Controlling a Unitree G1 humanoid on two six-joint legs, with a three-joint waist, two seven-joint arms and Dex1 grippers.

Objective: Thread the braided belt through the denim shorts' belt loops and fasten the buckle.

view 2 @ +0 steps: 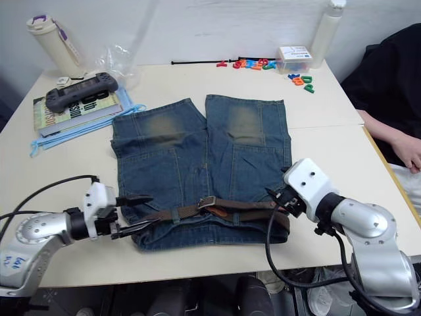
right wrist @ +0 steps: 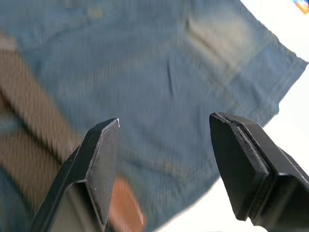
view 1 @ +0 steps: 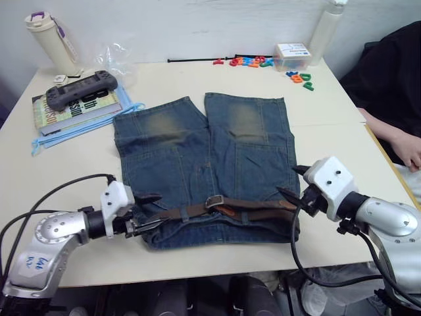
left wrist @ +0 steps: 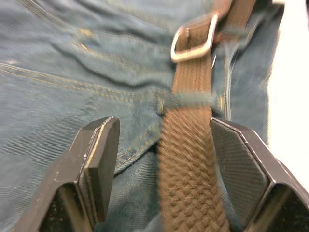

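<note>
- The denim shorts (view 1: 204,164) lie flat on the surface (view 1: 329,112), waistband toward the robot, so both arms can reach the waist from either end.
- The braided belt (view 1: 256,212) runs along that waistband and looks doubled over in the middle, the buckle (view 1: 215,201) sitting near the centre with the reddish leather tip beside it.
- In the left wrist view the belt passes under one of the belt loops (left wrist: 188,100), so at least that stretch looks threaded.
- The left gripper (view 1: 146,212) sits at the waistband's left end, fingers (left wrist: 99,164) spread wide on either side of the belt, gripping nothing; probably backing away after letting go of it.
- The right gripper (view 1: 293,185) hovers at the waistband's right end, fingers (right wrist: 99,164) likewise apart and empty, above the denim.
- Whether the prong is seated cannot be told.
</note>
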